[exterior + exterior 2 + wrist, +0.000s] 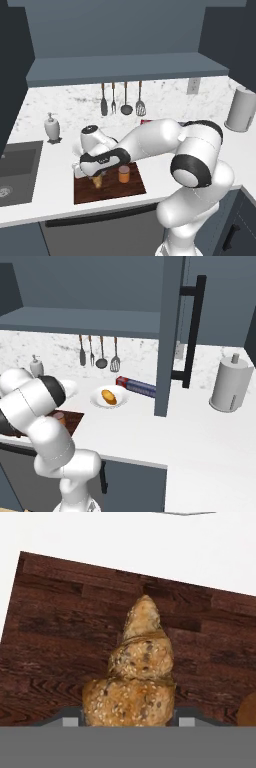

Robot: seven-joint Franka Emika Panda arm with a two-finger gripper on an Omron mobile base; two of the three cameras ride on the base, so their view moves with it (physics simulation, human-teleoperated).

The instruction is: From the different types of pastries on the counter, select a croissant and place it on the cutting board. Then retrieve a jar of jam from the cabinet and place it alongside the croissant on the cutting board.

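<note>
My gripper (95,176) hangs low over the left half of the dark wooden cutting board (135,189) and is shut on the croissant (98,182). In the hand view the lumpy, seed-speckled brown croissant (140,662) sits between my two fingertips (70,721), pointing away over the cutting board (55,637). Whether it touches the wood I cannot tell. The orange jar of jam (124,174) stands upright on the board just right of the croissant. The other pastry, an orange-yellow loaf (108,396), lies on a white plate (96,401) on the counter (50,192).
A sink (15,170) lies left of the board, with a white soap dispenser (52,127) behind it. Utensils (122,100) hang on the back wall. A blue box (136,386), an open cabinet door (170,331) and a paper towel roll (230,383) stand to the right.
</note>
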